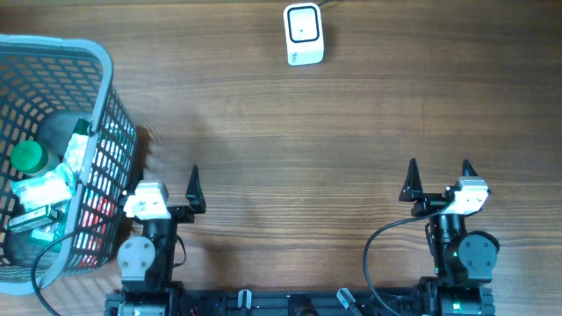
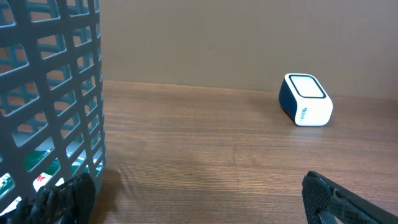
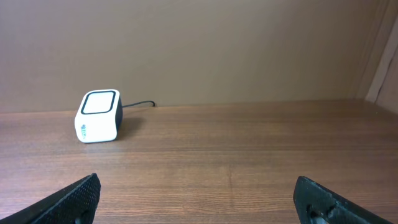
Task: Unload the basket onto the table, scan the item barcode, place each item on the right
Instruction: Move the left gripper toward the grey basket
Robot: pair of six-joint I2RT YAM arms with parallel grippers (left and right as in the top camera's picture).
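The left gripper (image 1: 165, 186) sits at the near edge of the table (image 1: 290, 132) with its two fingers (image 1: 194, 183) spread fully apart. It holds nothing. Its outer finger is just beside the wall of the grey basket (image 1: 104, 96); whether the two touch cannot be told. In the left wrist view the left gripper (image 2: 194, 183) has only bare wood between its dark fingertips (image 2: 329, 198).

The right gripper (image 1: 439, 177) is also wide open and empty, with its fingers (image 1: 411, 180) clear of everything. Its own camera shows the same wide gap in the right gripper (image 3: 196, 183), over bare table.

The items (image 1: 39, 189) lie jumbled inside the basket at the left edge, among them a green-capped bottle (image 1: 28, 158). Which way they point, and where any barcode is, is too small to tell.

The scanner (image 1: 304, 33) stands at the far side of the table, well apart from both grippers. Its long axis runs away from the robot, and its dark-framed window faces upward. From the right wrist the scanner (image 3: 98, 116) shows a cable (image 3: 138, 104) leaving its back.
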